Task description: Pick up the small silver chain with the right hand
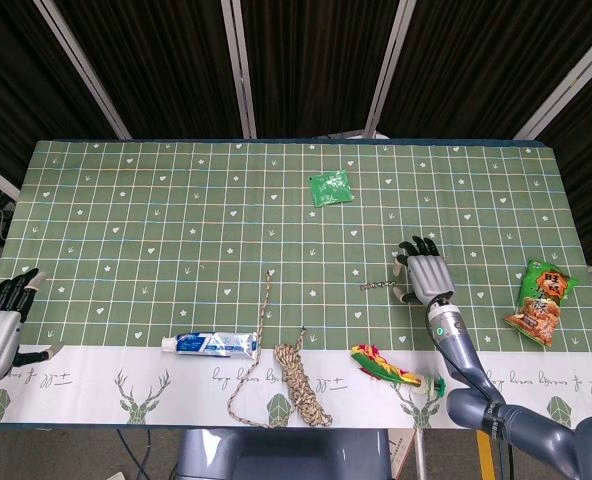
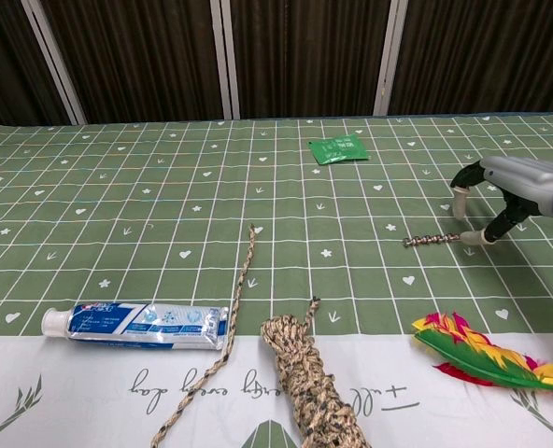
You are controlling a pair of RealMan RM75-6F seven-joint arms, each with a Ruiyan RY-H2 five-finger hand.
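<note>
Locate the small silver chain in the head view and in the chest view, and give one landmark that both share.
Head view: small silver chain lies right of centre, just left of the right hand.
Chest view: it lies at the right, beside that hand.
Shared landmark: the green packet, farther back on the table.
</note>
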